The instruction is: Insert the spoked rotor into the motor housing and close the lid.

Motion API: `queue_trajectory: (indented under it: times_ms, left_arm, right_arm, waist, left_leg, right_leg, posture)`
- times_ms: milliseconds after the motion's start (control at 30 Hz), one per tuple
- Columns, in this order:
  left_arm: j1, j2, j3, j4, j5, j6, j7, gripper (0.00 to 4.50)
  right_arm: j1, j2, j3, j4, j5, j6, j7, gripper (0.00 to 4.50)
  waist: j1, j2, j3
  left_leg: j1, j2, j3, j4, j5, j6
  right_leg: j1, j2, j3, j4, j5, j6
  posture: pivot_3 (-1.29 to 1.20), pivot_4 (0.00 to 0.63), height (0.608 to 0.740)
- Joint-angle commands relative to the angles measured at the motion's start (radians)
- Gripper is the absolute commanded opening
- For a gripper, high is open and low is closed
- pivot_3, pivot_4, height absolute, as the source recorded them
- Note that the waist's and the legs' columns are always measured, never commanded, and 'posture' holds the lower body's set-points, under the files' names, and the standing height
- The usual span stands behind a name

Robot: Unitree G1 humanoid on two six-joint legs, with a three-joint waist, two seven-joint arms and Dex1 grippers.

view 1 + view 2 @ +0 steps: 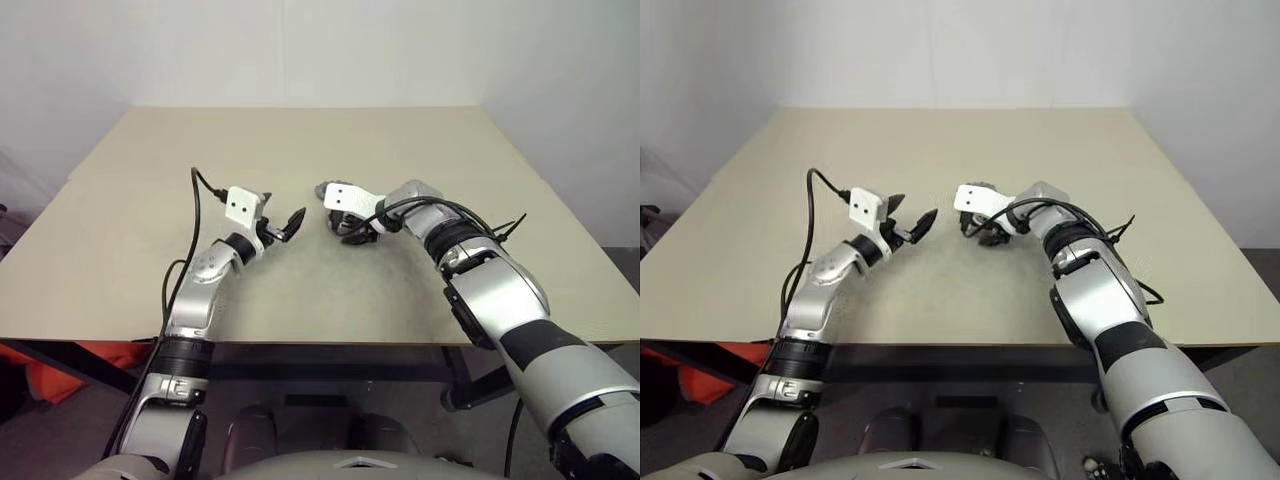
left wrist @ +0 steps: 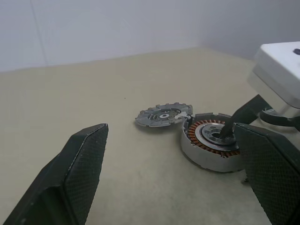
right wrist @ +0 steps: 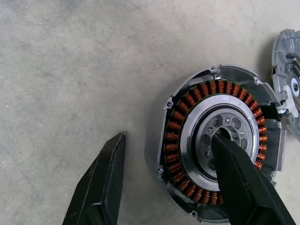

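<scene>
Copper windings ring the motor housing (image 3: 220, 145); right gripper (image 3: 171, 176) straddles its wall, jaws closing, one finger (image 3: 236, 180) in its hub. Open lid (image 2: 164, 116) touches the housing; left gripper (image 2: 176, 180) nearby, jaws released.

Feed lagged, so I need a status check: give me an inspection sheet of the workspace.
Surface: beige table, bare around the parts.
Job's things: motor housing open, copper windings exposed; lid leans against its rim, not closed; spoked rotor: not made out.
Clutter: nothing seen.
Grippers: left gripper open, short of the housing; right gripper closing, one finger tip over the hub.
Cables: black leads along both forearms.
Surroundings: white walls; orange object under the table's left edge.
</scene>
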Motion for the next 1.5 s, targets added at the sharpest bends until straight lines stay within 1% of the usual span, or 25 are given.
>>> queue_trajectory:
  times_ms: [33,67,100,433,533,633,700,733,767,800,867,1033,1167,1267,1367,1500]
  left_arm:
    - [-0.005,0.004,0.004,-0.047,-0.007,-0.013,0.006,4.50]
    - [-0.004,0.005,0.003,-0.048,-0.007,-0.013,0.006,4.50]
    - [-0.003,0.005,0.003,-0.050,-0.007,-0.012,0.007,4.50]
    - [-0.004,0.003,-0.013,-0.050,-0.008,-0.009,0.004,4.50]
    - [-0.005,0.005,-0.013,-0.045,-0.008,-0.011,0.001,4.50]
    - [-0.003,0.002,-0.015,-0.041,-0.007,-0.013,0.001,4.50]
    - [-0.003,-0.002,-0.019,-0.037,-0.005,-0.016,0.001,4.50]
    - [-0.003,-0.003,-0.020,-0.035,-0.005,-0.017,0.002,4.50]
    - [-0.002,-0.003,-0.020,-0.035,-0.005,-0.017,0.001,4.50]
    - [-0.002,-0.003,-0.020,-0.035,-0.005,-0.017,0.001,4.50]
    - [0.000,-0.002,-0.019,-0.034,-0.006,-0.019,0.000,4.50]
    - [-0.002,0.000,-0.018,-0.028,-0.007,-0.022,-0.004,4.50]
    - [-0.012,-0.003,-0.022,-0.017,-0.004,-0.025,-0.007,4.50]
    - [-0.017,-0.004,-0.024,-0.013,-0.003,-0.026,-0.010,4.50]
    - [-0.017,-0.003,-0.022,-0.013,-0.003,-0.025,-0.013,4.50]
    - [-0.014,-0.001,-0.020,-0.020,-0.002,-0.023,-0.011,4.50]
  right_arm:
    - [-0.033,0.003,0.003,0.008,-0.011,0.001,0.014,2.29]
    - [-0.035,0.003,0.001,0.008,-0.011,0.001,0.013,1.94]
    - [-0.037,0.003,-0.002,0.008,-0.010,0.002,0.011,1.77]
    - [-0.074,-0.016,-0.038,-0.017,0.019,0.009,0.000,1.73]
    - [-0.082,-0.038,-0.056,-0.042,0.035,0.002,0.017,1.73]
    - [-0.073,-0.081,-0.082,-0.093,0.066,-0.002,0.087,1.73]
    - [-0.044,-0.129,-0.111,-0.168,0.113,0.017,0.192,1.73]
    - [-0.029,-0.146,-0.121,-0.203,0.131,0.032,0.234,1.73]
    - [-0.004,-0.166,-0.127,-0.253,0.146,0.047,0.273,1.73]
    - [0.036,-0.196,-0.131,-0.328,0.163,0.072,0.318,1.73]
    - [0.121,-0.254,-0.137,-0.494,0.195,0.137,0.393,1.73]
    - [0.323,-0.364,-0.136,-0.891,0.254,0.313,0.501,1.73]
    - [0.434,-0.399,-0.117,-1.068,0.267,0.398,0.517,1.73]
    - [0.471,-0.397,-0.108,-1.137,0.276,0.447,0.504,1.73]
    - [0.477,-0.376,-0.096,-1.159,0.286,0.488,0.474,1.73]
    - [0.476,-0.340,-0.080,-1.128,0.285,0.492,0.417,1.73]
  waist:
    - [0.000,0.000,0.000]
    - [0.000,0.000,0.000]
    - [-0.001,0.000,0.000]
    - [-0.001,0.004,0.002]
    - [0.000,0.005,0.003]
    - [0.002,0.007,0.005]
    - [0.003,0.007,0.005]
    - [0.005,0.007,0.005]
    - [0.006,0.007,0.005]
    - [0.006,0.007,0.005]
    - [0.010,0.006,0.005]
    - [0.014,0.006,0.006]
    - [0.006,0.006,0.006]
    - [0.006,0.006,0.006]
    - [0.006,0.006,0.006]
    - [0.007,0.006,0.006]
  left_leg:
    - [0.000,0.000,0.000,0.000,0.000,0.000]
    - [0.000,0.000,0.000,0.000,0.000,0.000]
    - [0.001,0.000,0.000,0.000,0.000,0.000]
    - [0.002,0.000,0.000,0.001,0.000,0.000]
    - [0.000,0.000,0.000,0.001,0.000,0.000]
    - [-0.002,0.000,0.000,0.001,0.000,0.000]
    - [-0.006,0.000,0.000,0.002,0.000,0.000]
    - [-0.010,0.000,0.000,0.003,0.000,0.000]
    - [-0.015,0.000,0.000,0.004,0.000,0.001]
    - [-0.016,0.000,0.000,0.005,0.000,0.001]
    - [-0.016,0.000,0.000,0.005,0.001,0.006]
    - [-0.016,0.000,0.000,0.005,0.001,0.007]
    - [-0.013,0.000,0.000,0.007,0.001,0.004]
    - [-0.010,0.000,0.000,0.008,0.001,0.000]
    - [-0.009,0.000,0.000,0.008,0.003,0.000]
    - [-0.009,0.000,0.000,0.008,0.003,0.000]
  right_leg:
    - [0.000,0.000,0.000,0.000,0.000,0.000]
    - [0.000,0.000,0.000,0.000,0.000,0.000]
    - [0.000,0.000,0.000,0.000,0.000,0.000]
    - [0.000,0.000,0.001,0.003,0.000,0.000]
    - [-0.001,0.000,0.001,0.003,0.000,0.000]
    - [-0.003,0.000,0.001,0.003,0.000,0.000]
    - [-0.006,0.000,0.001,0.003,0.000,0.000]
    - [-0.011,0.000,0.001,0.004,0.000,-0.001]
    - [-0.015,0.000,0.001,0.006,0.000,-0.001]
    - [-0.016,0.000,0.001,0.007,0.000,-0.001]
    - [-0.016,0.000,0.000,0.008,-0.001,-0.002]
    - [-0.016,0.000,0.000,0.008,-0.001,-0.002]
    - [-0.016,0.000,0.001,0.010,-0.001,-0.002]
    - [-0.014,0.000,0.002,0.013,-0.001,-0.001]
    - [-0.014,0.000,0.002,0.013,-0.001,-0.001]
    - [-0.013,0.000,0.002,0.013,-0.001,-0.001]
  posture:
    - [0.00,0.000,0.740]
    - [0.00,0.000,0.740]
    - [0.00,0.000,0.740]
    - [0.00,0.000,0.740]
    - [0.00,0.000,0.740]
    - [0.00,0.000,0.740]
    - [0.00,0.000,0.740]
    - [0.00,0.000,0.740]
    - [0.00,0.000,0.740]
    - [0.00,0.000,0.740]
    - [0.00,0.000,0.740]
    - [0.00,0.000,0.740]
    - [0.00,0.000,0.740]
    - [0.00,0.000,0.740]
    - [0.00,0.000,0.740]
    - [0.00,0.000,0.740]
